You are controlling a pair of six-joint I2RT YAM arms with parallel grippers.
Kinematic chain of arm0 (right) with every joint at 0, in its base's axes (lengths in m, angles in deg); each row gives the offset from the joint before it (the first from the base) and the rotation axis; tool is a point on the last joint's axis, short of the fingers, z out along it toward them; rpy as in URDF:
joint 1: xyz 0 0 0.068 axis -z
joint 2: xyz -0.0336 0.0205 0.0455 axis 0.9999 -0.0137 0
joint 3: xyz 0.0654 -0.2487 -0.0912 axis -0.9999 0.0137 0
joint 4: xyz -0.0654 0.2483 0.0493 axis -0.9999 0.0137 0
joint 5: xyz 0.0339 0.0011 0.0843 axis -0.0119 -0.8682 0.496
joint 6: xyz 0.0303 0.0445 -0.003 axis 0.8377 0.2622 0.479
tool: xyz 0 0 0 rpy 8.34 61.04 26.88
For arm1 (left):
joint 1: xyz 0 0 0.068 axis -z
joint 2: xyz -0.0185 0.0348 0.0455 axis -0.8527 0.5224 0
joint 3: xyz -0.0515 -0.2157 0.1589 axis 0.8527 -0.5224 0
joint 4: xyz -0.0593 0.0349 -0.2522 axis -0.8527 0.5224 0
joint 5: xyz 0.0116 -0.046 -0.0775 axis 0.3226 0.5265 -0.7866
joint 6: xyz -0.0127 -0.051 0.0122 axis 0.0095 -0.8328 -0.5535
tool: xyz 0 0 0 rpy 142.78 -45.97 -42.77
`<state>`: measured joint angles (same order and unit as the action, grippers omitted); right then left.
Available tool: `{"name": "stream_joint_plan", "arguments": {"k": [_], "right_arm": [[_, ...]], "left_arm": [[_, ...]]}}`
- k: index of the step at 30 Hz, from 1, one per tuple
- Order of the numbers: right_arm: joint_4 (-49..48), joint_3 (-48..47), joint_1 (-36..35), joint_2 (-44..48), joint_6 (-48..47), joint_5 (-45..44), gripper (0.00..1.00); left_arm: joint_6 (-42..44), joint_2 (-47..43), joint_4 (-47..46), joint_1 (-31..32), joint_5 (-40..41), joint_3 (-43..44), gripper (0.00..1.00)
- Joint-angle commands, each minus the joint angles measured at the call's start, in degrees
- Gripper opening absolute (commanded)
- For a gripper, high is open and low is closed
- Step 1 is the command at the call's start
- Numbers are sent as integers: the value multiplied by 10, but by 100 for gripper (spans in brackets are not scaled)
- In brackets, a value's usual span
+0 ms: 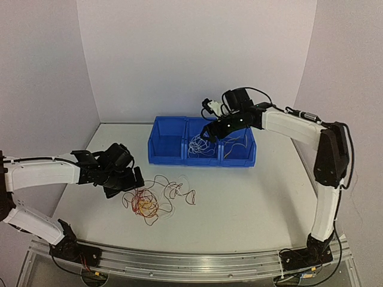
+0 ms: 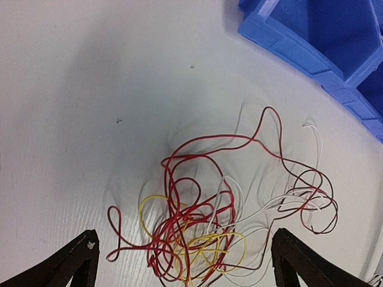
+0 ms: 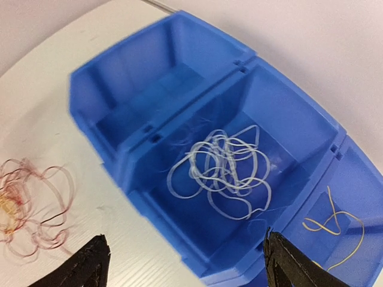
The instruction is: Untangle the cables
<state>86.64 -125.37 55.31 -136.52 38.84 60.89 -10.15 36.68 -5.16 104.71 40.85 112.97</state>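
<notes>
The cables [image 1: 148,202] lie as a loose tangle of red, yellow and white wires on the white table in front of the blue bin. In the left wrist view the tangle [image 2: 173,230] lies between and just ahead of my fingertips. My left gripper [image 1: 133,181] is open and empty, right at the tangle's left edge. My right gripper [image 1: 210,129] is open and empty above the bin's middle compartment. That compartment holds a heap of white wires [image 3: 224,167]. The right compartment holds a yellow wire [image 3: 335,230]. The tangle also shows at the left edge of the right wrist view [image 3: 27,200].
The blue bin [image 1: 167,159] has three compartments and stands at the middle back of the table; its left compartment [image 3: 140,98] looks empty. The bin's corner [image 2: 299,48] is at the upper right of the left wrist view. White walls enclose the table on three sides.
</notes>
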Motion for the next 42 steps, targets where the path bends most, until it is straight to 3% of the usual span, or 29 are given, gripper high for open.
{"name": "stream_joint_plan", "arguments": {"k": [1, 5, 10, 15, 21, 29, 38, 42], "right_arm": [[-7, 91, -59, 126, 0, 126, 86], [-8, 171, -112, 165, 42, 219, 86], [-7, 224, -143, 179, 81, 253, 86], [-8, 246, -143, 189, 102, 273, 86], [-8, 258, -143, 196, 107, 273, 85], [-8, 258, -143, 194, 105, 271, 85], [-8, 263, -143, 198, 107, 262, 84], [-7, 265, -143, 203, 105, 252, 84]], "left_arm": [[127, 46, -79, -61, -94, 47, 99], [225, 100, -130, -100, -184, 72, 94], [330, 144, -195, -130, -260, 71, 85], [400, 158, -237, -148, -266, 60, 84], [419, 206, -224, -191, -316, 61, 73], [415, 234, -240, -192, -353, 50, 65], [418, 263, -226, -192, -346, 61, 44], [421, 270, -219, -192, -346, 65, 41]]}}
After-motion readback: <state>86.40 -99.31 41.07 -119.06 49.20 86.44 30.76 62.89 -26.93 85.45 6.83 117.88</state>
